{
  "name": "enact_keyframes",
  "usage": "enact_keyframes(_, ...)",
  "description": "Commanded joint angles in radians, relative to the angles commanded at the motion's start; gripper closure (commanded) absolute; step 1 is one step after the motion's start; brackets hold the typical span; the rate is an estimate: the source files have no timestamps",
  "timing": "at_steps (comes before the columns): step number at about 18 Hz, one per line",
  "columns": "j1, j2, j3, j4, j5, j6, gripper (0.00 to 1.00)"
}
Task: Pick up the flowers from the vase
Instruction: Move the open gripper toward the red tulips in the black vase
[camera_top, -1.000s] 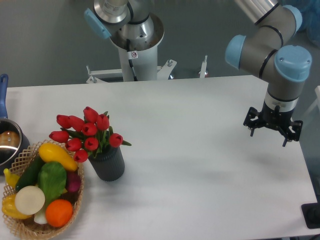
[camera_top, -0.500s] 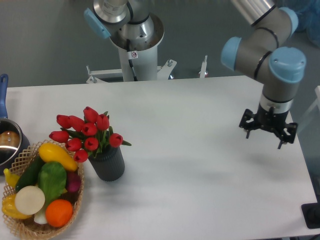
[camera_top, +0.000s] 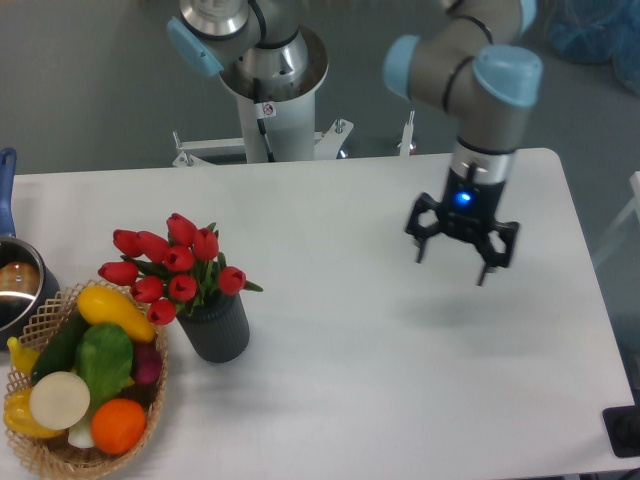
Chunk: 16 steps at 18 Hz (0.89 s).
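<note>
red tulip flowers (camera_top: 172, 267) upright in ribbed grey vase (camera_top: 217, 326); gripper (camera_top: 452, 265) spread wide, empty.

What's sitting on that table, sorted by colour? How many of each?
Red: 1, the flowers
Dark grey: 1, the vase
Tan: 1, the wicker basket
Silver with blue handle: 1, the pot
Total: 4, not counting the produce in the basket. The gripper is above the table, not on it.

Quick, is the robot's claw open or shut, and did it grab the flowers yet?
Gripper: open, holding nothing. The flowers are in the vase.
</note>
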Motion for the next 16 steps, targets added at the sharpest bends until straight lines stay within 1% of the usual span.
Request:
enact_keyframes(2, 0.003, 0.025, -0.041, -0.003, -0.063, 0.006, 0.00)
enact_keyframes(5, -0.005, 0.097, -0.097, -0.005, -0.068, 0.000, 0.00)
enact_keyframes(6, -0.008, 0.103, -0.100, -0.006, -0.063, -0.003, 0.00)
enact_keyframes(9, -0.060, 0.106, -0.100, -0.006, -0.071, -0.015, 0.00)
enact_keyframes(11, -0.077, 0.106, -0.098, -0.005, -0.071, -0.043, 0.00)
enact_keyframes(12, -0.089, 0.095, -0.091, -0.003, -0.082, -0.050, 0.00)
enact_keyframes(14, -0.144, 0.065, -0.074, -0.002, -0.137, -0.050, 0.00)
enact_keyframes(16, -0.155, 0.054, -0.066, -0.002, -0.206, -0.053, 0.00)
